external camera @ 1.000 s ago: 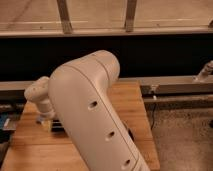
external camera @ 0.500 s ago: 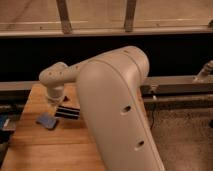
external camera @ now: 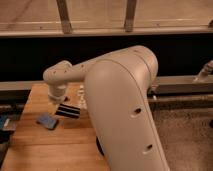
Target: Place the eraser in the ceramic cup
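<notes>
The eraser (external camera: 68,111), a flat black block with white stripes, is held in my gripper above the wooden table (external camera: 45,147) left of centre. My gripper (external camera: 54,99) hangs at the end of the white arm (external camera: 120,100), just above and to the left of the eraser, shut on it. The ceramic cup is hidden, most likely behind the bulky arm segment. A dark round edge (external camera: 98,146) peeks out from under the arm near the table's front.
A blue-grey squarish pad (external camera: 47,120) lies left of the eraser. A whitish object stands farther back and to the right, beyond the eraser. A dark wall with a metal rail (external camera: 180,85) runs behind the table. Grey floor is at the right.
The arm has swung right and its elbow has risen, carrying the wrist over the table's left-centre. The eraser and the blue-grey pad have come into full view.
</notes>
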You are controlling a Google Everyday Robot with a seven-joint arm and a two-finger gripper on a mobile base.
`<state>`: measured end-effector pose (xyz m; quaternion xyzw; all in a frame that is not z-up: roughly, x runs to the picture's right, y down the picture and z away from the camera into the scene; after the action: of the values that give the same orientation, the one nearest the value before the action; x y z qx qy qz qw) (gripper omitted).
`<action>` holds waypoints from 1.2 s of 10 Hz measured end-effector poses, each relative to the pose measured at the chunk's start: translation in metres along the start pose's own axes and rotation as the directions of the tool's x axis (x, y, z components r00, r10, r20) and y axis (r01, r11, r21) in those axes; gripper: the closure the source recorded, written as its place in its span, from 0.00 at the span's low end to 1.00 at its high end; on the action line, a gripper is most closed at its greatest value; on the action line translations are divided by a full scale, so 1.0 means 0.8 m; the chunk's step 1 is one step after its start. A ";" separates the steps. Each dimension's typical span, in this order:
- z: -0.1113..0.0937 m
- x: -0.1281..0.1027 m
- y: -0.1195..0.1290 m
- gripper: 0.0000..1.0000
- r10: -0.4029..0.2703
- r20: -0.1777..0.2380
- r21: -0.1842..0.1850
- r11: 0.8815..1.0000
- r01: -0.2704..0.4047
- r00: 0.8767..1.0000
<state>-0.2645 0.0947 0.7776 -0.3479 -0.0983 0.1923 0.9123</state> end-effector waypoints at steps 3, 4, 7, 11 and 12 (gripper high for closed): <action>-0.060 0.007 -0.038 1.00 0.053 0.045 0.109 0.992 -0.057 0.998; -0.091 0.007 -0.051 1.00 0.070 0.064 0.148 0.986 -0.079 0.995; -0.186 0.028 -0.098 1.00 0.152 0.130 0.273 0.945 -0.183 0.980; -0.268 0.121 -0.107 1.00 0.281 0.264 0.372 0.853 -0.366 0.923; -0.280 0.139 -0.102 1.00 0.298 0.295 0.381 0.834 -0.398 0.908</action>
<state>-0.0706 -0.0482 0.6721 -0.1246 -0.0895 0.4107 0.8988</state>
